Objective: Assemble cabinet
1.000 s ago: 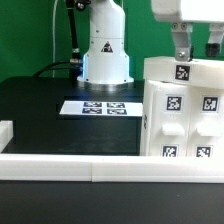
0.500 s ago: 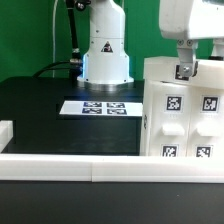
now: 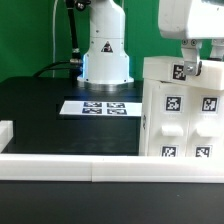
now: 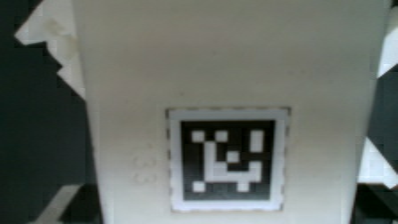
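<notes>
The cabinet [image 3: 180, 110] is a large white box with several black-and-white tags, standing at the exterior view's right. My gripper [image 3: 200, 68] has come down on its top edge from above. One finger [image 3: 187, 66] presses on the top tag's side, and the other is mostly hidden behind the cabinet. In the wrist view a white tagged cabinet panel [image 4: 222, 90] fills the space between the jaws of the gripper [image 4: 222, 215], with dark fingertips [image 4: 64, 206] at its two sides. The jaws are still closing on the panel.
The marker board [image 3: 98, 106] lies flat on the black table in front of the white robot base [image 3: 105, 55]. A white rail [image 3: 70, 165] runs along the front edge, with a short white wall at the exterior view's left.
The gripper has come down from above the cabinet's top onto it. The visible finger has shifted inward against the top panel. The cabinet has shifted slightly to the left.
</notes>
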Robot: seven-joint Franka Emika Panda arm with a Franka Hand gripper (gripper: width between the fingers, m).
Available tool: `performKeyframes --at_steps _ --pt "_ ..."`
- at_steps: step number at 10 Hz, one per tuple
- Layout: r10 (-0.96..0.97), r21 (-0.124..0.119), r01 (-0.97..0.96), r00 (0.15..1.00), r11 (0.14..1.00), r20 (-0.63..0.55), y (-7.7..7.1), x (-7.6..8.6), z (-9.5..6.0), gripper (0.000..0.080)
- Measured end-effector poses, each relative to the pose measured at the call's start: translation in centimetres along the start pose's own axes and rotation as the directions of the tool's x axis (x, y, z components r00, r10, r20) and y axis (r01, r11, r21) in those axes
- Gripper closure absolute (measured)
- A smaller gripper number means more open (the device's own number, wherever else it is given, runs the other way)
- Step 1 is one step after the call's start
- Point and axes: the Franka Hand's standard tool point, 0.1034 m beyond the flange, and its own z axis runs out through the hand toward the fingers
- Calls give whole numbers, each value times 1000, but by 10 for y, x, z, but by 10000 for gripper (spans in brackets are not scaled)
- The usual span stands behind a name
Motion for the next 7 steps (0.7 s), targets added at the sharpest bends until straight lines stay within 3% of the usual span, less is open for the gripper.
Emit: performKeyframes --at_steps 3,6,7 --pt "85 1 -85 996 996 -1 1 -1 0 237" --pt "405 0 -405 914 914 -1 2 -2 0 236" --pt "528 -1 -528 849 849 -5 4 -2 -1 236"
